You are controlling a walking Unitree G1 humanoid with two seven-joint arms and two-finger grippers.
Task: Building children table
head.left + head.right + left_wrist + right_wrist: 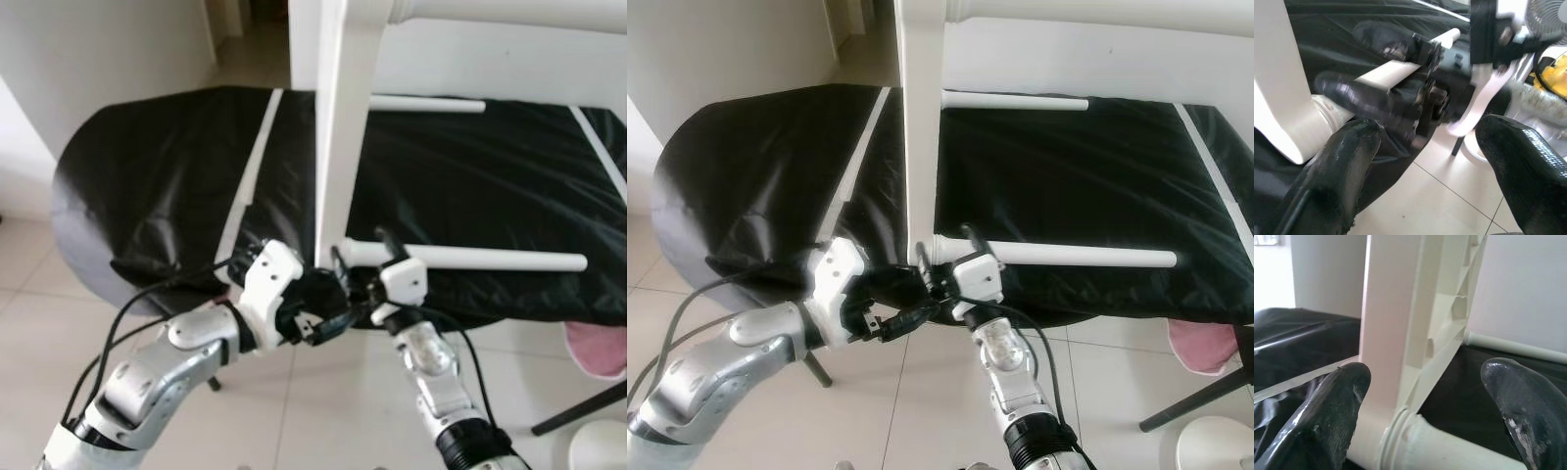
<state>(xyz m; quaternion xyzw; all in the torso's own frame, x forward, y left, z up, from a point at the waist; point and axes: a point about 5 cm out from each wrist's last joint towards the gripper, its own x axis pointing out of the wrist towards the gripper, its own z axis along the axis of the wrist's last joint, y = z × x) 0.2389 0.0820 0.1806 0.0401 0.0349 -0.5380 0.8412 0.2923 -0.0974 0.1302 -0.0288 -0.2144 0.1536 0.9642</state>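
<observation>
A white plastic tabletop [333, 127] stands on edge on a black-covered table [157, 176]. One white leg [490, 259] sticks out sideways from its lower corner, and a second leg [426, 104] sticks out higher up. My right gripper [364, 257] is open and is held above the lower leg [1415, 440] near its joint, its fingers spread along the leg. My left gripper [338, 305] is open just below and to the left, near the table's front edge. Its fingers [1342, 166] point at the right gripper and the joint, holding nothing.
The black cover hangs over the front edge above a tiled floor [323, 411]. A pink cloth [598, 348] and a white round object [600, 448] lie at the lower right. A fan [1547, 14] and a yellow item [1553, 73] stand beyond. A wall [98, 59] rises to the left.
</observation>
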